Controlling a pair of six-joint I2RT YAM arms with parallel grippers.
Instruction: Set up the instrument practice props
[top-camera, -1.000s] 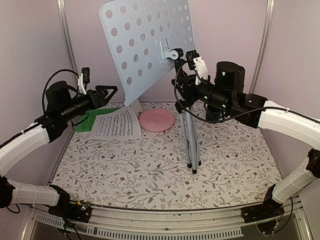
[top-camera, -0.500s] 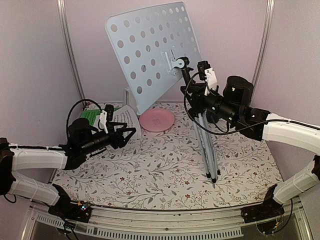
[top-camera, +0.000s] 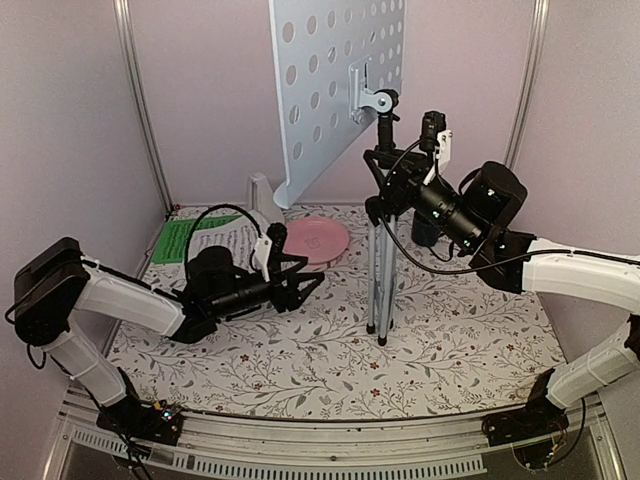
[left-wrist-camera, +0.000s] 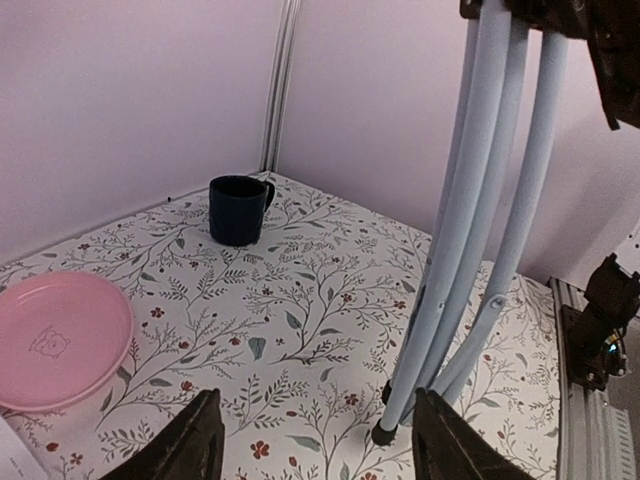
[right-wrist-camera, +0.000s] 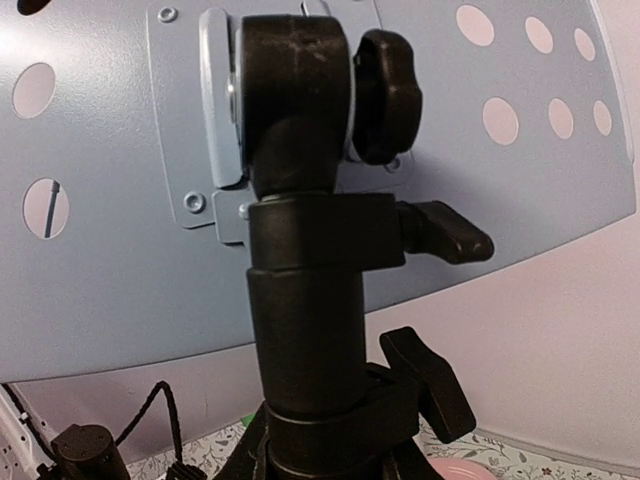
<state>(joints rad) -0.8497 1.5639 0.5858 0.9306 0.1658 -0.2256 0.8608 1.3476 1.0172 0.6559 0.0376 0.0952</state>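
Observation:
The pale blue-grey music stand (top-camera: 330, 80) stands near the table's middle on its folded tripod legs (top-camera: 379, 285). My right gripper (top-camera: 386, 188) is shut on the black post just under the desk. In the right wrist view that post (right-wrist-camera: 305, 300) fills the frame above my right gripper (right-wrist-camera: 330, 450). My left gripper (top-camera: 312, 282) hangs low over the table, open and empty, pointing at the tripod feet (left-wrist-camera: 381, 434) and short of them. In the left wrist view the left gripper (left-wrist-camera: 316, 430) shows both fingertips wide apart. The white sheet (top-camera: 228, 238), the green sheet (top-camera: 176, 240) and the white metronome (top-camera: 261, 190) lie at back left.
A pink plate (top-camera: 318, 240) lies between the sheets and the tripod, also seen as the pink plate (left-wrist-camera: 55, 340) in the left wrist view. A dark blue mug (left-wrist-camera: 238, 208) stands by the back wall behind the stand. Walls close in the sides and back.
The stand has been swung upright and its desk turned edge-on to the camera. My left arm has dropped and reached right toward the tripod feet, its jaws somewhat narrower.

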